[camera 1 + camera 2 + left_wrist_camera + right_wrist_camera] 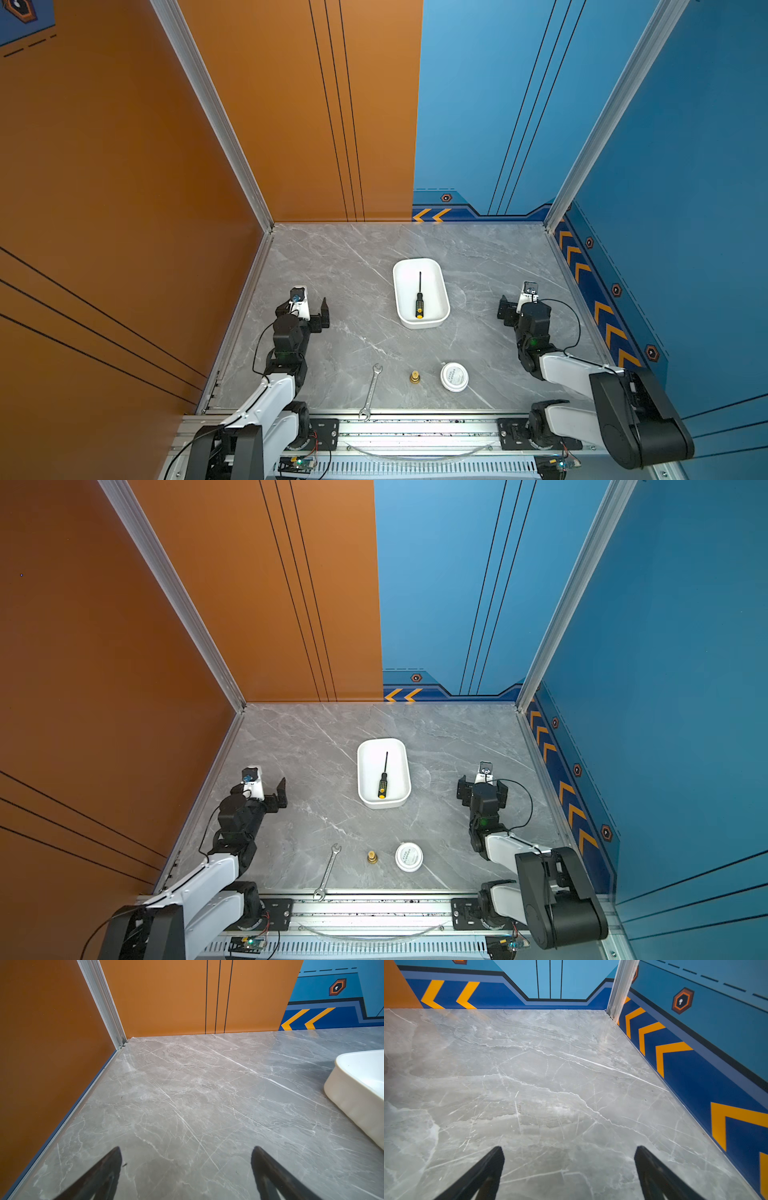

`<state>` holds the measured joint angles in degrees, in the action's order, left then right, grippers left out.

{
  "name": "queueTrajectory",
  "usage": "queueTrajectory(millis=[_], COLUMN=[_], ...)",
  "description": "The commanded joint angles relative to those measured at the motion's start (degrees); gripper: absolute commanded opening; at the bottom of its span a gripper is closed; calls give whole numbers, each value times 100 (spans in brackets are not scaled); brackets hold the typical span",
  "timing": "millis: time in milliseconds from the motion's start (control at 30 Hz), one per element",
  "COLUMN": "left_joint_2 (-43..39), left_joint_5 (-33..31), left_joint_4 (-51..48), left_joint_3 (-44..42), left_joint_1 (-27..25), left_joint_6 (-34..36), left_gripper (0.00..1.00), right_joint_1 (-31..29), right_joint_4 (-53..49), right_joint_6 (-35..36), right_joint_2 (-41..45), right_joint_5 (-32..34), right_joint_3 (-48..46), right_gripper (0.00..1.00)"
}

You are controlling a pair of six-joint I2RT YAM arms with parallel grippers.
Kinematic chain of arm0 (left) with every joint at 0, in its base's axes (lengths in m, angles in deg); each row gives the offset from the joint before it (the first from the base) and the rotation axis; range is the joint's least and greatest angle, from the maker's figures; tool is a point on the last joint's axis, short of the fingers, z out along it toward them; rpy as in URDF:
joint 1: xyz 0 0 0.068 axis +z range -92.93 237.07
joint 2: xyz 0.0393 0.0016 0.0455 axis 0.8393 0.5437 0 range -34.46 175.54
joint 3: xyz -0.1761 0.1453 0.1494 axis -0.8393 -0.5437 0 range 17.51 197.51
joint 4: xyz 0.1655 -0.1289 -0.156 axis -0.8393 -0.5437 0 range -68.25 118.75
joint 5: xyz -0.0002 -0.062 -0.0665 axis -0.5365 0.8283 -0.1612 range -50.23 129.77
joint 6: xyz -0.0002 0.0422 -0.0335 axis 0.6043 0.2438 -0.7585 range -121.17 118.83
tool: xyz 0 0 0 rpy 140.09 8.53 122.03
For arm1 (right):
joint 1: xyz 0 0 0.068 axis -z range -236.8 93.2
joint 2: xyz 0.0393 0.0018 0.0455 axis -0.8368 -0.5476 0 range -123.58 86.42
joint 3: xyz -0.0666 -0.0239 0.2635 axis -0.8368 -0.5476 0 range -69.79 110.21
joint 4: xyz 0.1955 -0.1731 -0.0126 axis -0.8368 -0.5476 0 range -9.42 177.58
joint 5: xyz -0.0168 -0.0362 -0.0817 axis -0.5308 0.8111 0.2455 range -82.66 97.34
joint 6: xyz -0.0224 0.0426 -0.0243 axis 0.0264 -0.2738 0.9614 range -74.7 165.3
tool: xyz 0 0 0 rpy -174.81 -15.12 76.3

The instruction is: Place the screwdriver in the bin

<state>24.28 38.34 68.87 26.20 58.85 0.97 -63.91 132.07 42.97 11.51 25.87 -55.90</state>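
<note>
The screwdriver (419, 301) (383, 781), with a black handle, yellow dots and a yellow end cap, lies inside the white bin (424, 323) (384, 803) in both top views, its shaft pointing toward the back wall. My left gripper (306, 306) (262, 786) hovers left of the bin, open and empty. My right gripper (521, 302) (482, 782) sits right of the bin, also open and empty. In the left wrist view the left gripper (187, 1148) has bare marble between its fingers, with a corner of the bin (353, 1095) off to the side. The right gripper (569, 1148) shows only marble.
Near the table's front edge lie a silver wrench (371, 390), a small brass fitting (414, 377) and a round white lidded tin (454, 377). Orange walls close the left and back left, blue walls the back right and right. An aluminium rail (415, 428) runs along the front.
</note>
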Motion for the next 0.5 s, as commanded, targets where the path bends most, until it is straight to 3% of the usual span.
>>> queueTrajectory(millis=[0, 167, 300, 400, 467], left_joint_2=[453, 1104, 1723, 2630, 3048], left_joint_5=[372, 726, 943, 1274, 1165], left_joint_4=[603, 988, 1436, 2159, 2449], left_joint_3=[104, 280, 493, 676, 757], left_joint_1=[126, 364, 451, 467, 360], left_joint_6=[-34, -228, -457, -540, -429], left_gripper=[98, 98, 98, 98, 98], right_joint_1=[59, 5, 102, 136, 169], right_joint_4=[1218, 2445, 1979, 1663, 1506], right_joint_6=[211, 313, 197, 180, 155], right_joint_2=[-548, -1536, -1423, -1389, -1395], right_joint_5=[-359, -254, -335, -401, -459], right_joint_3=[107, 16, 168, 308, 387], right_gripper=[96, 97, 97, 98, 98])
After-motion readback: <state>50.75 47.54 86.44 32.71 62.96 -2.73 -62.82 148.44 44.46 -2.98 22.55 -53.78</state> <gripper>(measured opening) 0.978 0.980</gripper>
